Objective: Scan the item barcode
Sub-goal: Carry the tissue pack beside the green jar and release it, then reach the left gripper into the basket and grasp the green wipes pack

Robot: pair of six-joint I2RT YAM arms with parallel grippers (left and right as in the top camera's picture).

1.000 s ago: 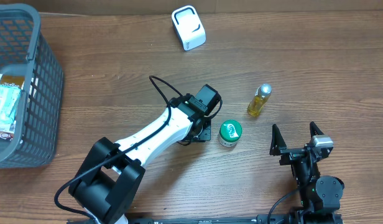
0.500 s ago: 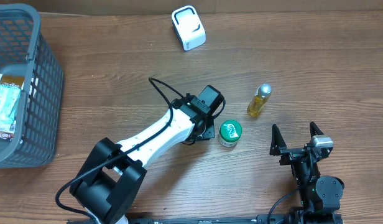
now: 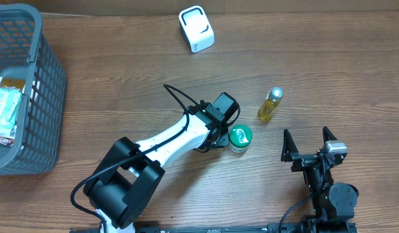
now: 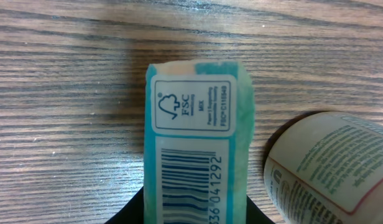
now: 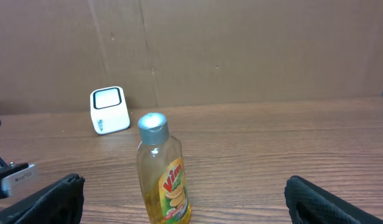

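Wood-grain table [image 3: 329,71], white scanner [image 5: 109,110] before brown cardboard wall [image 5: 241,50]

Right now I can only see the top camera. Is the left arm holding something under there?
Observer: Yes, the left gripper is pinching a thin teal box.
Operator: Does it have the stripy code on it?
Observer: Yes, a barcode faces the left wrist camera.
Operator: What's on the little yellow bottle?
Observer: The right wrist camera shows the bottle has a label with lemons on it.
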